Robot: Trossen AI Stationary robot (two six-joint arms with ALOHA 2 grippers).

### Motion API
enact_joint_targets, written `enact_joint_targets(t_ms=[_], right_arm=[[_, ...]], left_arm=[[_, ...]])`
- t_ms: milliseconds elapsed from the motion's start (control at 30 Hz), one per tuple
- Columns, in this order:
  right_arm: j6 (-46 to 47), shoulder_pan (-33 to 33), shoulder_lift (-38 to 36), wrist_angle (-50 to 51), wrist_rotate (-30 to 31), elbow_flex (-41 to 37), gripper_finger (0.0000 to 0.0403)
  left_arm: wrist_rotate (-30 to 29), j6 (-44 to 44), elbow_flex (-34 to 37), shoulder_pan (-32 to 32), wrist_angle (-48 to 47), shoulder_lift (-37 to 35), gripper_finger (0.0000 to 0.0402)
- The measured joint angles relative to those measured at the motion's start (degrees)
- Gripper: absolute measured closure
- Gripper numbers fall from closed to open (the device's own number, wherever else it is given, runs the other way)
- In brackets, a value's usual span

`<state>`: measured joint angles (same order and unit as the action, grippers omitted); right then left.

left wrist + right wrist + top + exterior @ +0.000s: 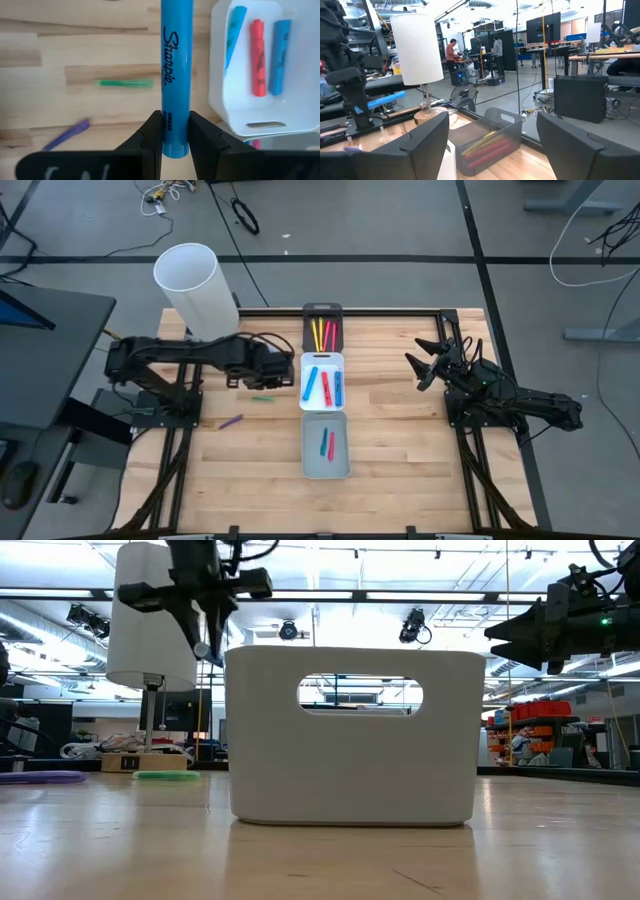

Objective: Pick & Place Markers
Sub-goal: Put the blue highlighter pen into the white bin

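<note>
Left gripper (176,131) clamped on a blue Sharpie marker (176,75), dark fingers (150,137) pressing its lower end from both sides, barrel sticking straight out ahead of the wrist. Held above the pale wooden table (400,450), just beside the white rectangular tray (322,381) in the middle of the tray row. Inside that white tray: two blue markers (279,56) and a red marker (258,57) between them, lying side by side. On the bare wood near the left gripper: a green marker (125,83) and, a little farther off, a purple marker (66,135), apart from each other. At the far end of the row, a dark translucent tray (322,326) with yellow and red markers (324,334); at the near end, a grey tray (325,446) with a blue and a red marker (329,443). Behind the left arm, a tall white cylinder (196,290) standing at the table's back corner.

Right gripper (428,364) raised over the table's right side, well apart from the trays, fingers spread wide and holding nothing. Two people (452,52) standing in the room beyond the table.
</note>
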<state>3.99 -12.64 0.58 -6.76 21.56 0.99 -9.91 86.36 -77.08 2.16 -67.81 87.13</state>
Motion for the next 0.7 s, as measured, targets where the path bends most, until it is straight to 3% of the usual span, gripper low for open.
enact_joint_targets(t_ms=[233,700], right_arm=[[0.0,0.0,0.0,0.0,0.0,0.0,0.0101],[0.0,0.0,0.0,0.0,0.0,0.0,0.0101]], left_arm=[[0.9,-1.8,-2.9,2.2,1.3,3.9,0.0328],[1.0,-7.3,-19.6,3.8,0.2,16.7,0.0328]])
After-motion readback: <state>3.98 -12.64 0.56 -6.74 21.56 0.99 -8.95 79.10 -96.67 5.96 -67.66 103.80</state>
